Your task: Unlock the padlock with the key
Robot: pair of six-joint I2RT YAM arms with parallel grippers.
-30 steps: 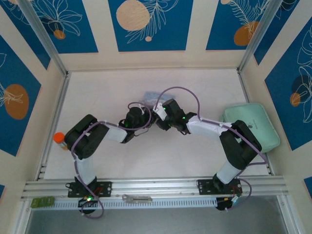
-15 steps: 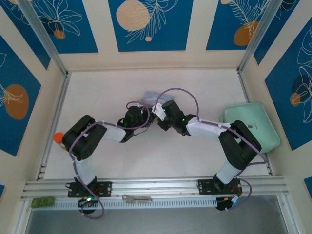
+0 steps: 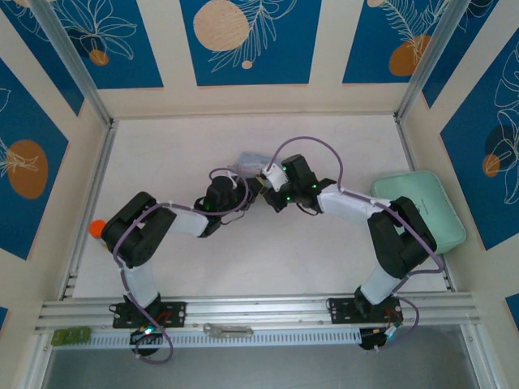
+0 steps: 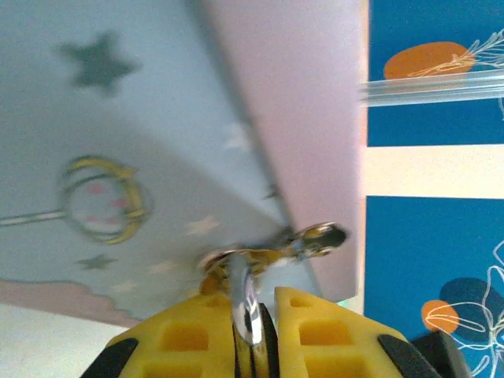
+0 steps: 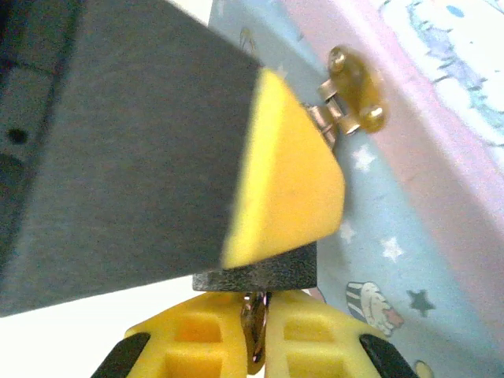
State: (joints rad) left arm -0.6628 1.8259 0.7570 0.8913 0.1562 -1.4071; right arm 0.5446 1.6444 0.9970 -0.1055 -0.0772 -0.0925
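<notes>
Step in hand: key at lock. Left end effector (image 4: 256, 305) clenched on padlock (image 5: 260, 277) shackle, at tin (image 4: 118, 118) clasp, mid-surface. Right end effector (image 5: 256, 309) pinches key (image 5: 253, 332). Next, probably: seat fully, twist gently.

Pale blue cartoon-printed tin box (image 3: 250, 159) just past table centre toward 12 o'clock, with a brass-coloured metal hasp (image 5: 356, 83) on its side. Mint green soft rectangular pouch (image 3: 422, 207) at 3 o'clock. Small orange-topped object (image 3: 96, 228) at 9 o'clock by the side rail. Flat silvery bar-like piece (image 3: 229, 330) at 6 o'clock, small green strip (image 3: 71, 335) at 7 o'clock. White tabletop (image 3: 178, 146), blue leaf-print wall panels (image 3: 243, 49) around.
</notes>
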